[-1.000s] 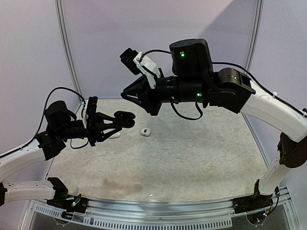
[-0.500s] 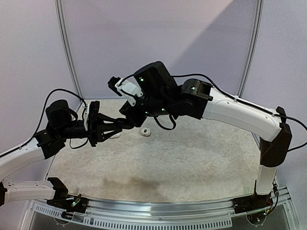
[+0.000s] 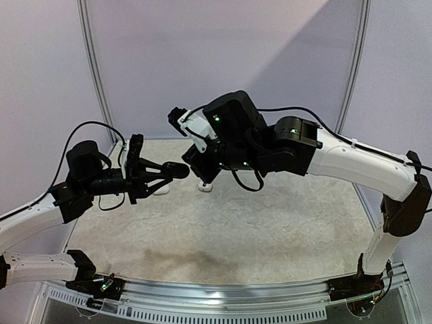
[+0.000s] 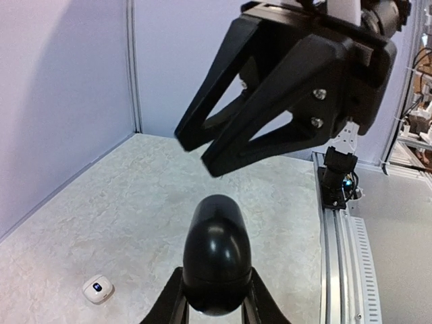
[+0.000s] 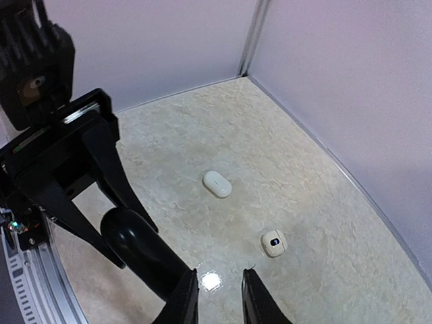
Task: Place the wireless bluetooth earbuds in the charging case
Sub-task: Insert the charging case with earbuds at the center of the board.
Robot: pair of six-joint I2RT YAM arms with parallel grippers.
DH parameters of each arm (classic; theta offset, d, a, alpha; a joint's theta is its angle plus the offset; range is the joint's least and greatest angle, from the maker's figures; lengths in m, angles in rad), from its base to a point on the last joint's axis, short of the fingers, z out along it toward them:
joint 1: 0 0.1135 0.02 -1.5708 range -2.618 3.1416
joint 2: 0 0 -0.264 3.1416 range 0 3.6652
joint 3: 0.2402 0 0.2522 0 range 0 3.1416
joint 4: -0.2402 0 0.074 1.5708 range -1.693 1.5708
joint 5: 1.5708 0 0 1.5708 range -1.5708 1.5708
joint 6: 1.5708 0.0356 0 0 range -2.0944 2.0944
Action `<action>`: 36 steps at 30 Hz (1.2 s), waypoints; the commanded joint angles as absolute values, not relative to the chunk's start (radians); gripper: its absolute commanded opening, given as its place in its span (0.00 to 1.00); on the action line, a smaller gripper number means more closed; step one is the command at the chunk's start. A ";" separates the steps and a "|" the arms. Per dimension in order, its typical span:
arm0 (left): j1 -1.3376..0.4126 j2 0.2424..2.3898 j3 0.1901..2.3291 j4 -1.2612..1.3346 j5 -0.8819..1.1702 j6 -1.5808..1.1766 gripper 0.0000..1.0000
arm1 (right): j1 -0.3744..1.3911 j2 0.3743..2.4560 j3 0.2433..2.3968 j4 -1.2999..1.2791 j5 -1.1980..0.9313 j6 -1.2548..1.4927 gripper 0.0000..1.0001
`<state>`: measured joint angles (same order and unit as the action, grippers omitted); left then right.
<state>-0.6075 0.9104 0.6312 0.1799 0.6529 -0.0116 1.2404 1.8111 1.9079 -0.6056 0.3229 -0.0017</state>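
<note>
My left gripper (image 4: 216, 287) is shut on a glossy black pebble-shaped charging case (image 4: 217, 260), held above the table with its rounded end pointing away; the same case (image 3: 178, 171) shows in the top view. My right gripper (image 5: 219, 287) hangs just above and beyond it, its jaws a narrow gap apart with only bare table between them. The black case (image 5: 135, 243) lies just left of the right gripper's left finger. From the left wrist the right gripper (image 4: 202, 152) hovers over the case's tip. No earbuds show in any view.
A white oval case (image 5: 217, 183) and a small squarish white case with a dark window (image 5: 273, 243) lie on the mottled table (image 5: 304, 196). The small one (image 4: 98, 289) also shows by the left wall. A metal rail (image 4: 337, 250) runs along the table edge.
The right arm has swung down until its gripper hangs close over the black case, and its jaws have parted slightly. The left gripper keeps the case, at about the same height.
</note>
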 commanded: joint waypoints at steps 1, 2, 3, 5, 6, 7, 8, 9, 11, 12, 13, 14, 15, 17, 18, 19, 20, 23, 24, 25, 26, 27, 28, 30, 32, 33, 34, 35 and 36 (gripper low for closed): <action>-0.597 0.926 0.631 0.146 0.555 -0.130 0.00 | 1.184 1.702 1.822 -0.628 0.447 0.098 0.25; -0.594 0.932 0.636 0.123 0.525 -0.135 0.00 | 1.164 1.683 1.794 -0.633 0.463 0.130 0.25; -0.588 0.942 0.651 0.093 0.502 -0.128 0.00 | 1.143 1.670 1.764 -0.639 0.470 0.158 0.26; -0.579 0.984 0.712 -0.049 0.500 -0.062 0.00 | 1.075 1.637 1.697 -0.658 0.464 0.268 0.28; -0.578 1.015 0.757 -0.129 0.501 -0.018 0.00 | 1.048 1.621 1.661 -0.668 0.456 0.307 0.28; -0.575 1.057 0.806 -0.213 0.499 0.024 0.00 | 1.022 1.603 1.619 -0.672 0.448 0.364 0.28; -0.568 1.105 0.863 -0.291 0.495 0.059 0.00 | 0.997 1.591 1.577 -0.677 0.442 0.394 0.29; -0.559 1.167 0.942 -0.373 0.495 0.081 0.00 | 0.974 1.575 1.536 -0.677 0.438 0.430 0.31; -0.530 1.296 1.064 -0.518 0.524 0.099 0.00 | 0.932 1.541 1.459 -0.678 0.439 0.489 0.36; -0.516 1.361 1.119 -0.586 0.543 0.096 0.00 | 0.916 1.527 1.421 -0.679 0.443 0.516 0.38; -0.503 1.420 1.178 -0.645 0.562 0.092 0.00 | 0.902 1.507 1.386 -0.678 0.449 0.533 0.41; -0.492 1.484 1.231 -0.707 0.577 0.087 0.00 | 0.892 1.483 1.352 -0.679 0.453 0.554 0.45; -0.482 1.543 1.275 -0.756 0.584 0.073 0.00 | 0.882 1.468 1.320 -0.681 0.455 0.565 0.47; -0.465 1.683 1.354 -0.854 0.605 0.040 0.00 | 0.871 1.437 1.254 -0.673 0.456 0.593 0.51; -0.458 1.746 1.389 -0.897 0.621 0.019 0.00 | 0.869 1.416 1.228 -0.663 0.456 0.599 0.53; -0.457 1.805 1.418 -0.935 0.649 0.005 0.00 | 0.868 1.401 1.209 -0.652 0.454 0.606 0.54; -0.456 1.858 1.437 -0.957 0.676 -0.025 0.00 | 0.868 1.391 1.190 -0.644 0.451 0.609 0.55; -0.453 1.970 1.453 -0.927 0.731 -0.069 0.00 | 0.867 1.375 1.168 -0.646 0.451 0.622 0.57; -0.452 1.993 1.446 -0.901 0.724 -0.074 0.00 | 0.867 1.376 1.168 -0.652 0.448 0.626 0.58; -0.450 2.012 1.439 -0.873 0.709 -0.081 0.00 | 0.867 1.379 1.170 -0.658 0.448 0.629 0.59; -0.447 2.024 1.427 -0.846 0.699 -0.094 0.00 | 0.868 1.383 1.172 -0.664 0.446 0.632 0.59; -0.444 2.035 1.415 -0.819 0.694 -0.109 0.00 | 0.868 1.385 1.174 -0.670 0.446 0.636 0.60; -0.443 2.042 1.406 -0.802 0.693 -0.123 0.00 | 0.868 1.388 1.177 -0.673 0.445 0.639 0.61; -0.442 2.048 1.388 -0.776 0.690 -0.138 0.08 | 0.867 1.393 1.182 -0.679 0.444 0.646 0.63; -0.438 2.043 1.372 -0.761 0.671 -0.148 0.28 | 0.868 1.396 1.183 -0.680 0.448 0.657 0.67; -0.436 2.041 1.369 -0.761 0.660 -0.150 0.39 | 0.867 1.397 1.183 -0.681 0.452 0.659 0.71; -0.433 2.038 1.368 -0.763 0.649 -0.151 0.47 | 0.867 1.400 1.184 -0.682 0.455 0.662 0.76; -0.431 2.032 1.367 -0.767 0.636 -0.153 0.53 | 0.865 1.403 1.187 -0.684 0.457 0.662 0.81; -0.429 2.025 1.367 -0.772 0.623 -0.154 0.59 | 0.859 1.405 1.189 -0.687 0.450 0.665 0.87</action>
